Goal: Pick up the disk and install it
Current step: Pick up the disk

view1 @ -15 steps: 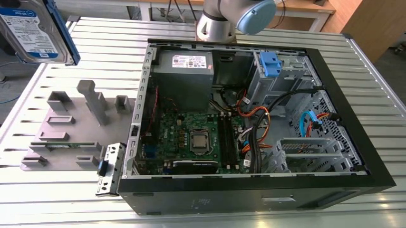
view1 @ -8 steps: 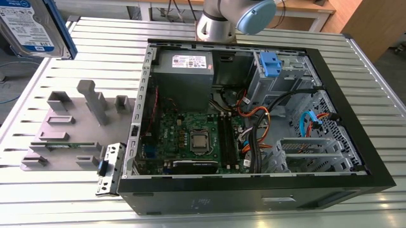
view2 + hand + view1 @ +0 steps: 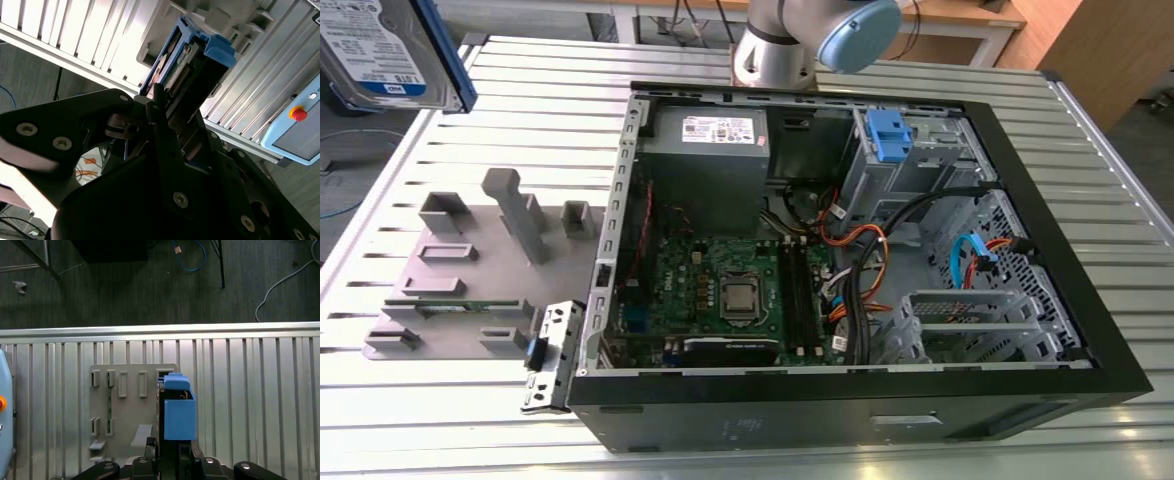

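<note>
The disk (image 3: 380,50), a silver drive with a white-and-blue label in a blue carrier, hangs high above the table at the exterior view's upper left. In both wrist views my gripper (image 3: 170,107) is shut on the disk (image 3: 187,65), its black fingers (image 3: 160,125) clamping the two flat sides. The first wrist view shows the blue carrier end of the disk (image 3: 178,410) sticking out past my gripper (image 3: 172,447), over the grey fixture plate (image 3: 130,405).
An open computer case (image 3: 1067,290) lies on the slatted aluminium table (image 3: 427,160), with a grey power-supply box (image 3: 707,140), a motherboard and a drive cage with a blue latch (image 3: 887,135). The grey fixture plate (image 3: 467,270) lies beside it. A red stop button (image 3: 298,114) sits nearby.
</note>
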Controlling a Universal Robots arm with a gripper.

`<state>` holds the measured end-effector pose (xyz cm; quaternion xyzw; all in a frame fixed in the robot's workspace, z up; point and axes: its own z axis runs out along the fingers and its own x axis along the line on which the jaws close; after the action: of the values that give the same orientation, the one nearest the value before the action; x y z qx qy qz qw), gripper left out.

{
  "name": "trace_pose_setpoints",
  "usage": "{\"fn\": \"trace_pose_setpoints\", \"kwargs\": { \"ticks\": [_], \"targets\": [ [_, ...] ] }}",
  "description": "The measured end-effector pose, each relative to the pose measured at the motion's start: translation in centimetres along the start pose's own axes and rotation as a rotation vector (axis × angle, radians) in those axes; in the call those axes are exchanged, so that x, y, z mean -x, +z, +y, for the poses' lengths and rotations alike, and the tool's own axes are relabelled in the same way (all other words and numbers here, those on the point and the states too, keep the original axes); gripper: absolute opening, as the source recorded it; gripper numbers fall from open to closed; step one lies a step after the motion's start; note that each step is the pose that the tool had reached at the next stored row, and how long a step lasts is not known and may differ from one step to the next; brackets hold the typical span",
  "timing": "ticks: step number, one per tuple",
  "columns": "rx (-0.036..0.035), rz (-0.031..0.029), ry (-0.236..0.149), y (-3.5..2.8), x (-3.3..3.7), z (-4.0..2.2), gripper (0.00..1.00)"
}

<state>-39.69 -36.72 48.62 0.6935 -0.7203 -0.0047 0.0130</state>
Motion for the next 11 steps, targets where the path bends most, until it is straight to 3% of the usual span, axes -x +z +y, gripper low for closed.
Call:
{"fn": "trace_pose_setpoints", "kwargs": {
  "ticks": [5, 11],
  "targets": [
    [0.0001, 0.0, 0.0, -0.9, -0.01, 0.02, 0.35],
    [0.0001, 0.0, 0.0, -1.18, -0.01, 0.03, 0.35]
  ]
}}
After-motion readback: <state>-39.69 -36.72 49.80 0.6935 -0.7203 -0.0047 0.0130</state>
